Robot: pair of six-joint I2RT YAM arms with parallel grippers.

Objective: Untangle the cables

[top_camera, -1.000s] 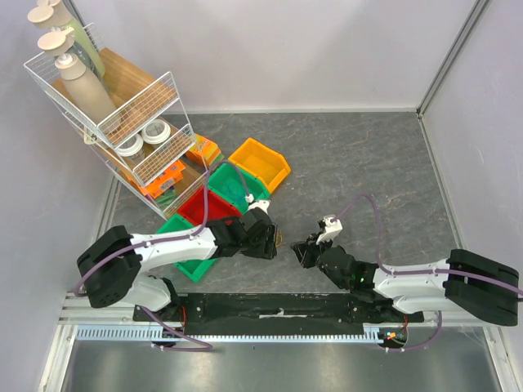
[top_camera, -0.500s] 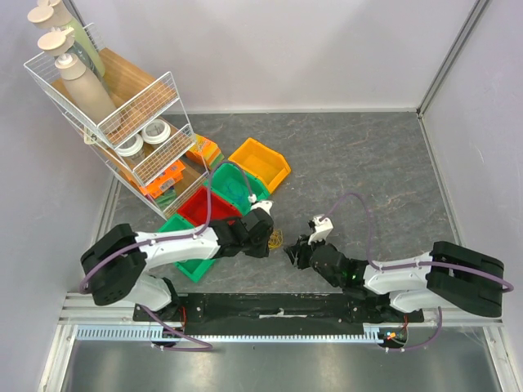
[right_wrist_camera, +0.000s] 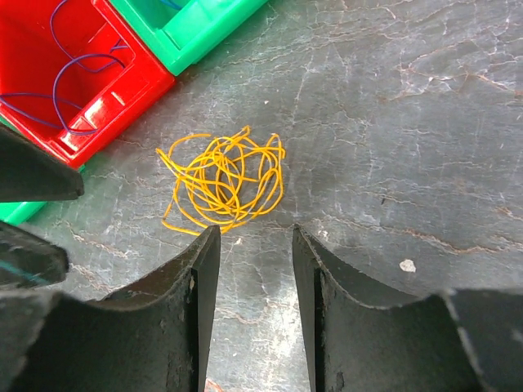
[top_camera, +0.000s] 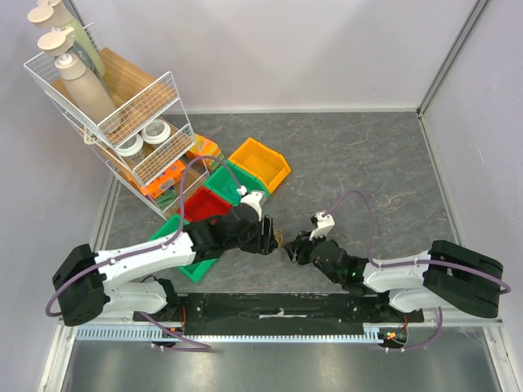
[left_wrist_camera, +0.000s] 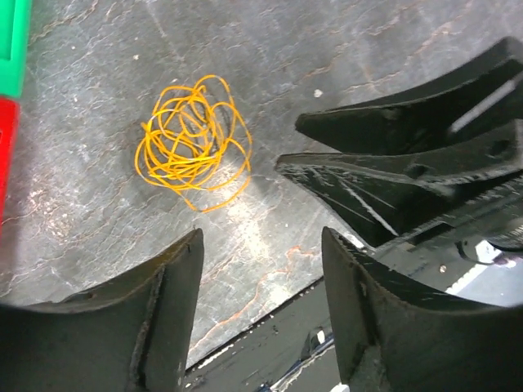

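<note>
The cables are a small tangle of thin yellow-orange wire (top_camera: 280,238) lying loose on the grey table. My left gripper (top_camera: 270,238) is just left of it and my right gripper (top_camera: 293,248) just right of it. In the left wrist view the tangle (left_wrist_camera: 194,143) lies ahead of the open, empty left gripper (left_wrist_camera: 261,237), with the right gripper's dark fingers (left_wrist_camera: 392,155) beside it. In the right wrist view the tangle (right_wrist_camera: 222,180) lies just past the tips of the open, empty right gripper (right_wrist_camera: 256,233).
A red bin (right_wrist_camera: 122,98) holding thin blue wires and a green bin (right_wrist_camera: 196,24) stand close behind the tangle. More bins, one green (top_camera: 231,181) and one orange (top_camera: 260,163), and a wire rack (top_camera: 122,114) stand at the back left. A black rail (top_camera: 270,309) runs along the near edge.
My right gripper has stayed beside the tangle. My left arm has lifted and stretched out, its gripper staying beside the tangle.
</note>
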